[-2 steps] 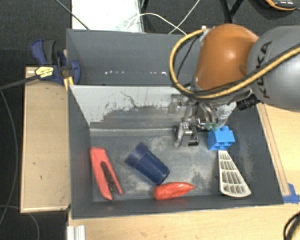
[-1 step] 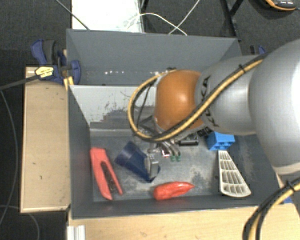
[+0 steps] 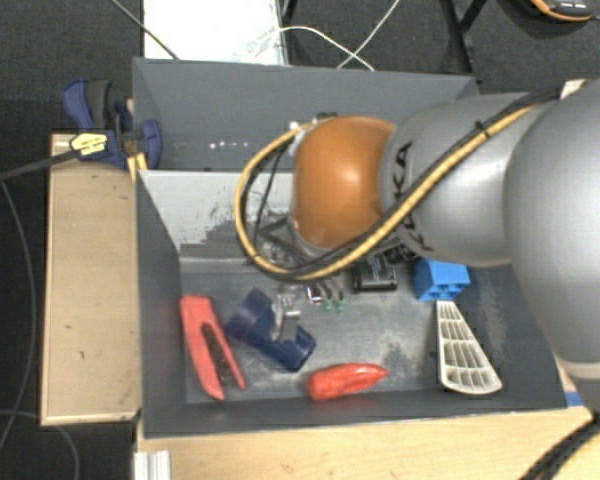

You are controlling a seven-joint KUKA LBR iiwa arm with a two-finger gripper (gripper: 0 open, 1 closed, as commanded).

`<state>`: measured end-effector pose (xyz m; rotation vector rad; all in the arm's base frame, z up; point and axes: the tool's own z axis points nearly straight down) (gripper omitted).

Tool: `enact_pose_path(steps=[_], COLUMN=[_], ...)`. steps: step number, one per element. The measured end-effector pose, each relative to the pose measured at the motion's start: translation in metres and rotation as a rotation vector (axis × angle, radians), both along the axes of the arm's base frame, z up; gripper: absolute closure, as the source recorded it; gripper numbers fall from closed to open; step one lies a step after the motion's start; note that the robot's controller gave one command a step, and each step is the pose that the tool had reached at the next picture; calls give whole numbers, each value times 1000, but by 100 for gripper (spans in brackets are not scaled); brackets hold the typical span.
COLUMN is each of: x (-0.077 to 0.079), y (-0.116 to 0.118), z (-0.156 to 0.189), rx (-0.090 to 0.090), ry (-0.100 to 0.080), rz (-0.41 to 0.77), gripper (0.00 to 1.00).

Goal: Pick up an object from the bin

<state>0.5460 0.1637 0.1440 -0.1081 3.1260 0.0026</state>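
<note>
Though the gripper (image 3: 286,310) hangs over a dark blue curved plastic piece (image 3: 270,336) near the grey metal bin's (image 3: 230,118) front edge, we cannot tell its grip.

Black KUKA lettering on grey arm (image 3: 480,198); nothing else legible.

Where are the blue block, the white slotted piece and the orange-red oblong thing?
blue block (image 3: 440,278), camera view, on its top face.
white slotted piece (image 3: 464,356), camera view, middle of its ribbed face.
orange-red oblong thing (image 3: 347,379), camera view, middle of its body.
</note>
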Motion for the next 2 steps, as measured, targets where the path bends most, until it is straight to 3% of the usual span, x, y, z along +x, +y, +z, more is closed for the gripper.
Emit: enact_pose_path(steps=[1,2], x=[-48,-66], y=[26,5], z=[-45,-74], rx=[-1,2], ry=[8,-3], rz=[-127,-90], gripper=[0,0])
